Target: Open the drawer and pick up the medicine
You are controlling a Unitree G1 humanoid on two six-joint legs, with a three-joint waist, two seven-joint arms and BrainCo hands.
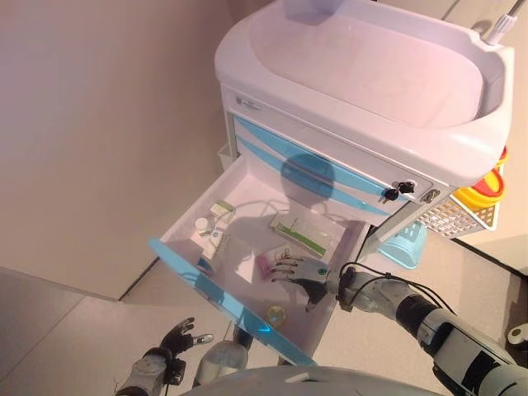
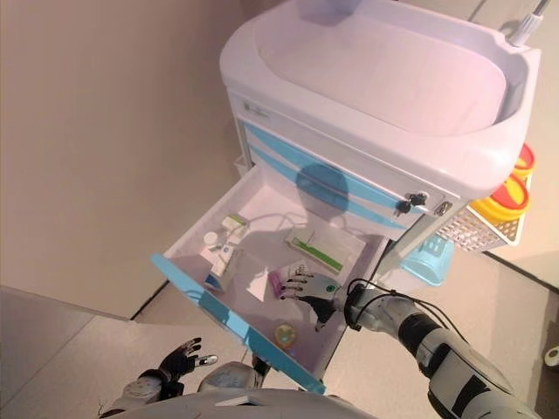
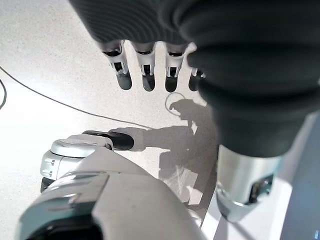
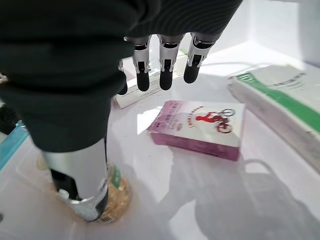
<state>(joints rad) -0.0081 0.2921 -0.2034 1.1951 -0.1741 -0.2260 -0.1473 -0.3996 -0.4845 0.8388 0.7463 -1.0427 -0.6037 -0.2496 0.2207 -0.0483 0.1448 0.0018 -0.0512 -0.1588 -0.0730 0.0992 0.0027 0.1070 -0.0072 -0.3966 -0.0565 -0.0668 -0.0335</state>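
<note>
The cart's drawer (image 1: 206,290) with a blue front stands pulled open. Inside lie a pink medicine box (image 4: 200,127), also seen in the left eye view (image 1: 264,264), a large green-and-white box (image 1: 301,233), small white boxes (image 1: 216,239) and a small round jar (image 1: 275,314). My right hand (image 1: 304,273) is open, fingers straight, hovering inside the drawer just beside and above the pink box, not touching it. The jar (image 4: 107,197) lies under its thumb. My left hand (image 1: 176,340) hangs well above the floor, fingers relaxed and empty.
The white medical cart (image 1: 363,74) has a basin-like top and blue-striped closed drawers (image 1: 305,165) with keys in a lock (image 1: 396,190). A yellow container (image 1: 487,186) in a wire basket and a blue bin (image 1: 404,243) hang on its right side. A wall (image 1: 99,124) stands left.
</note>
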